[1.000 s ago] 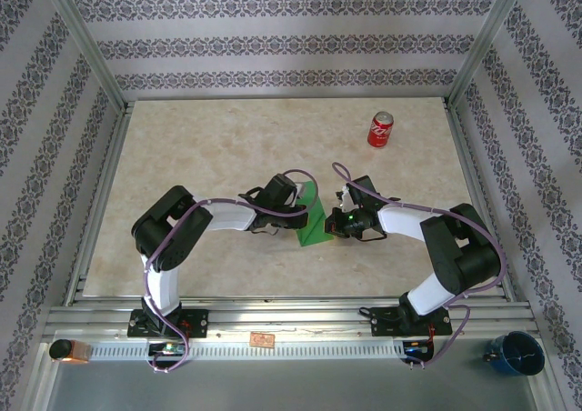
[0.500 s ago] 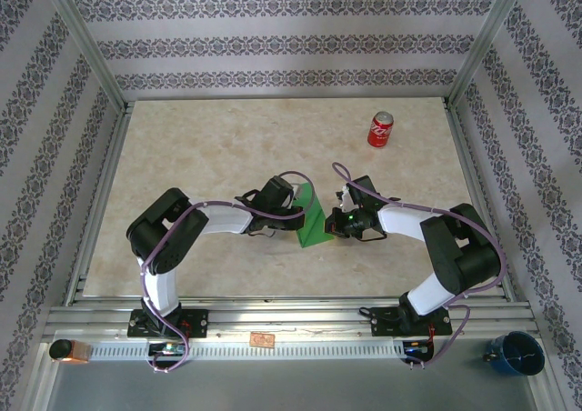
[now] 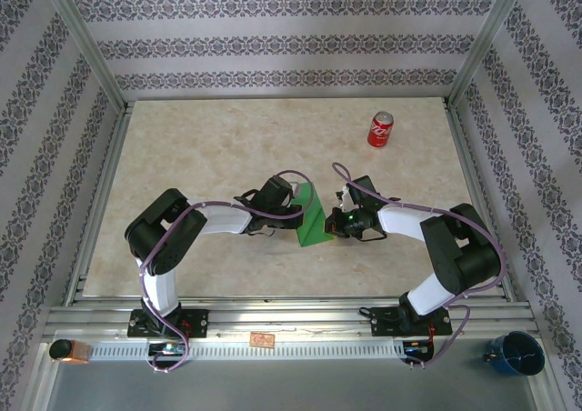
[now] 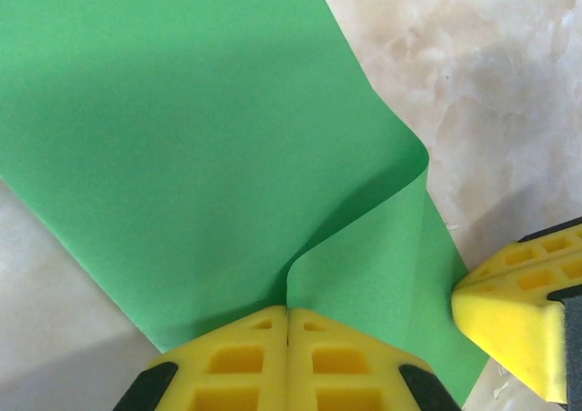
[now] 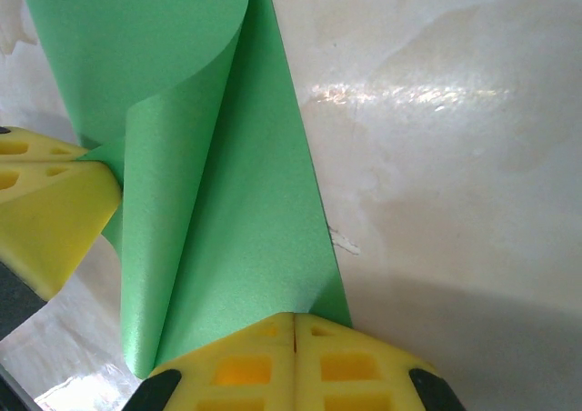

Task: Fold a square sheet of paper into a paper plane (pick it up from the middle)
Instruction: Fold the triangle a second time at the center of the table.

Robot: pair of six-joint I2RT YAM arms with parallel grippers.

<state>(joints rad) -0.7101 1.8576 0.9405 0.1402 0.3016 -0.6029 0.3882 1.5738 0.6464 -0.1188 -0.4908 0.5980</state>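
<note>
Watching the top view, I see both arms bent inward so that they meet near the middle of the marble-patterned table [image 3: 200, 147]. The square sheet of paper [image 3: 312, 220] sits between them. It is not lying flat: it rises off the surface as a bright green wedge, narrow at its far end and wider at its near end.

From the left wrist camera, the left gripper [image 4: 287, 325] is clamped on the paper. Its 2 yellow pads [image 4: 227, 361] are pressed together with no gap, and the sheet's curled edge runs straight into the seam between them. Above that pinch the paper bows into a soft, rounded fold, not a sharp crease, and a broad flat area spreads up and to the left. A yellow fingertip of the other arm sits at the lower right of this view, just beside the paper's edge.

From the right wrist camera, the right gripper [image 5: 294, 325] is likewise clenched on the paper, its pads closed together over the edge. The sheet rolls over itself in a loose curl to the left of that pinch.

The red soda can [image 3: 380, 130] stands at the far right of the table, well apart from both grippers and the paper.
</note>
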